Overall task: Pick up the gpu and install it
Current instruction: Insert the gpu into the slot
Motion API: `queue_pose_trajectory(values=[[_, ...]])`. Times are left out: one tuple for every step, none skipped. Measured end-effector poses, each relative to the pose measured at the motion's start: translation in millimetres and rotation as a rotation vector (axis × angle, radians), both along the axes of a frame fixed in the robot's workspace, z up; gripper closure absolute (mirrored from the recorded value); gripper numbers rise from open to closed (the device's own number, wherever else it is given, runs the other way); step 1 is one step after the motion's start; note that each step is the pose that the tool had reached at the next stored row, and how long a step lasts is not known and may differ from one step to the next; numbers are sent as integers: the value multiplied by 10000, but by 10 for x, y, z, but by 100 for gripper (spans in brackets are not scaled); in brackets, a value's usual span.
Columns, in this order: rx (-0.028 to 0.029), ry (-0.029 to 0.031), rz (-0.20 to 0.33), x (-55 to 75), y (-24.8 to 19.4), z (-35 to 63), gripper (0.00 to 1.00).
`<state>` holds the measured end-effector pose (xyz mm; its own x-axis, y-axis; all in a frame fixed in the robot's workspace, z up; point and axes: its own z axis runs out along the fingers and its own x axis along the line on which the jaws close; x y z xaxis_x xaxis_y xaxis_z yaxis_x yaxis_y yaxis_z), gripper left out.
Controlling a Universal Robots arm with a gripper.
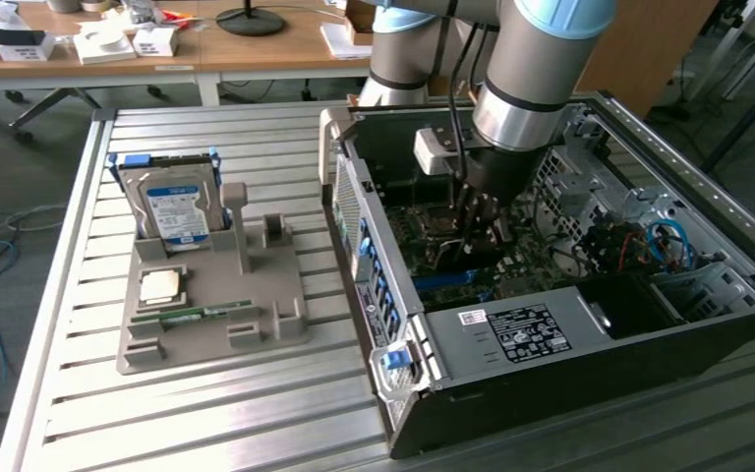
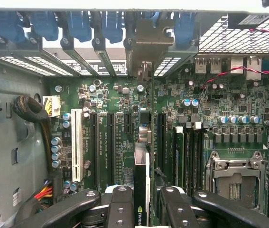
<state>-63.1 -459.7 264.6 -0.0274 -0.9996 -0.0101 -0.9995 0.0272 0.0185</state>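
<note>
**Deep inside the computer case (image 1: 588,393), the gpu (image 2: 141,178) sits pinched in the hand (image 2: 143,194)**

In the wrist view the gpu appears edge-on, a thin dark card with a green logo on it. A black finger presses against each of its faces, so the hand is closed on the card. Directly under the card lies the green motherboard (image 2: 120,137), and its long black slots run parallel to the card's edge. A white slot (image 2: 76,145) lies further off on one side, and the metal processor socket (image 2: 234,183) on the other. I cannot tell whether the card's lower edge touches a slot. Beyond the card, blue latches (image 2: 44,23) line the case's rear wall.

In the exterior view the hand (image 1: 476,221) reaches down from the arm (image 1: 535,69) into the open case, right of the frame's centre. The case lies on its side on a slatted metal desk (image 1: 220,423).

Well apart from it, in the left half of that frame, a grey holder (image 1: 272,315) rests on the desk. A blue-labelled hard drive (image 1: 174,211) stands upright at the holder's back. In front of it a pale square chip (image 1: 161,285) lies flat, with a narrow green memory stick (image 1: 194,315) just below.
</note>
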Motion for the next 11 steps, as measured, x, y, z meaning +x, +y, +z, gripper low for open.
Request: queue_pose_trajectory(values=[[0,0,0,0,0,0,74],[0,0,0,-2,0,0,74],[-1,0,0,-8,1,0,74],[-1,0,0,-10,1,0,74],[-1,0,0,-10,1,0,74],[0,0,1,-10,1,0,74],[-1,0,1,-10,1,0,74],[2,-1,0,-10,2,-4,74],[5,-3,0,-10,2,-11,74],[2,-1,0,-10,2,-12,74],[1,0,0,-10,2,-11,74]])
